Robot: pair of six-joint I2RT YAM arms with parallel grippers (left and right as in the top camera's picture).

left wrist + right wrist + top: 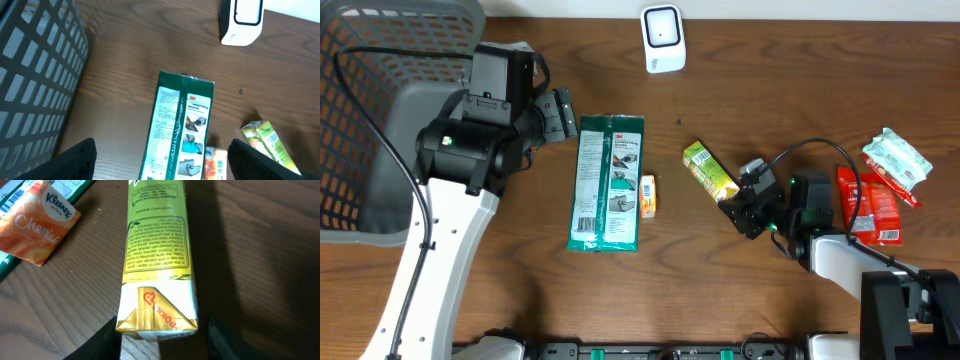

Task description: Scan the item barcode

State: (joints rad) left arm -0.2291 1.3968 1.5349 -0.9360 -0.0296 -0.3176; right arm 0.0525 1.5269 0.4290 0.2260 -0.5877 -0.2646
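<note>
Now my right claw [161, 341] stands around the near end of the green tea carton [157, 245], one finger on each side. Whether they already press it or only frame it, I cannot tell. My left claw [563, 115] is spread wide and holds nothing, just beside the basket [380, 120].

The carton lies flat near the middle of the table, well apart from the white scanner [661, 38] at the far edge. The danger, I think, is a grip so close to the end: the carton may swing or slip when it is lifted, and then its barcode may face away from the scanner.

My right wrist view shows the folded gold end and the small print, with the carton's barcode out of view. The overhead view shows the scanner and the way to it.
</note>
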